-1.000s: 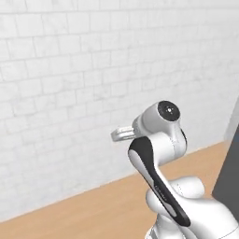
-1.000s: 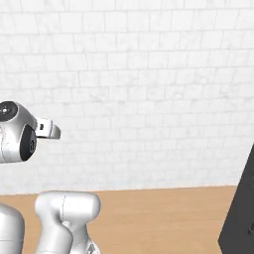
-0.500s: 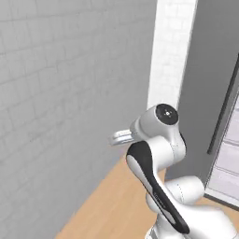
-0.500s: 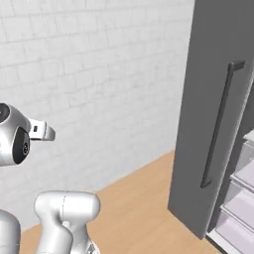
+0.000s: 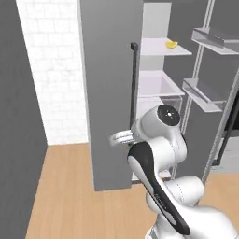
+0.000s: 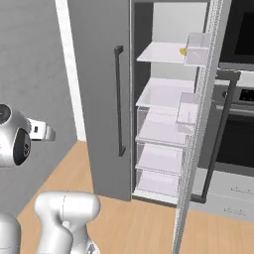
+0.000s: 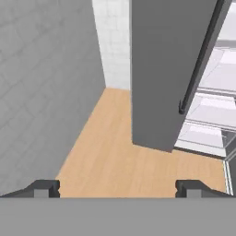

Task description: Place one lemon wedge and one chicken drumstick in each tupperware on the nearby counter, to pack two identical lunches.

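Open fridge [image 6: 163, 149], lemon wedge [image 6: 183, 51] on top shelf.

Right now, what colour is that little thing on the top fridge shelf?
Bright yellow: the lemon wedge on the top shelf, clearest in the left base view.

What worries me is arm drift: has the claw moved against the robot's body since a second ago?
No. The claw holds its place beside the white elbow joint; the base turned toward the fridge.

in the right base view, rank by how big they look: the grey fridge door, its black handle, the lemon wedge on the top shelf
1. grey fridge door, by far the largest, running from the top edge down to the floor.
2. black handle, a thin vertical bar on that door.
3. lemon wedge, a tiny yellow speck; it sits deeper in the fridge, so distance shrinks it further.
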### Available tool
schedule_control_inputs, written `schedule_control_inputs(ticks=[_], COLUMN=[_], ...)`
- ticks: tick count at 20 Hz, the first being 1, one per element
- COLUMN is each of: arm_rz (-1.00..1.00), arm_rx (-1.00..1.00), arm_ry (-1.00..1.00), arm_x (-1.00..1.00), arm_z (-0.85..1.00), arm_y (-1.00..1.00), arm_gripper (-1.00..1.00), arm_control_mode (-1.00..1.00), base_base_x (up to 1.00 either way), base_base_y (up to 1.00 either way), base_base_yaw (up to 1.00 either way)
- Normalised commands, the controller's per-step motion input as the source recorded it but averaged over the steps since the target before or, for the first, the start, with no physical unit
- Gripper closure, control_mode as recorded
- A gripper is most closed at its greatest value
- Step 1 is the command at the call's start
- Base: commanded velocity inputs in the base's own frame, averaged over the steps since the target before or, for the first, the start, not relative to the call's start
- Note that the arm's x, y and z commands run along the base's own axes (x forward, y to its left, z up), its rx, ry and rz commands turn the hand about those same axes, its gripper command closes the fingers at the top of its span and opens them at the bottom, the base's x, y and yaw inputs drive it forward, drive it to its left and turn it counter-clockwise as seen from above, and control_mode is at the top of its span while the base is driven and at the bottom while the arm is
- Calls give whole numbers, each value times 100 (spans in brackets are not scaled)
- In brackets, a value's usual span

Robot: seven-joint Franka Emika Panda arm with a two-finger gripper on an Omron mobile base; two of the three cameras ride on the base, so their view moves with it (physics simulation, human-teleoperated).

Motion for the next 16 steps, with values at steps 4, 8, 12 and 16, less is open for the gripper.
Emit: schedule_control_inputs(ticks=[4, 8, 12, 16], arm_rz=[0, 0, 0, 0], arm_rx=[0, 0, 0, 0], arm_ry=[0, 0, 0, 0], arm_x=[0, 0, 0, 0], arm_z=[0, 0, 0, 0], arm_y=[0, 0, 0, 0], arm_gripper=[-100, -100, -100, -100], arm_control_mode=[100, 100, 100, 100], base_base_x=[13, 100, 100, 98], base_base_y=[-6, -7, -37, -42], base_base_yaw=[-24, -8, -4, -44])
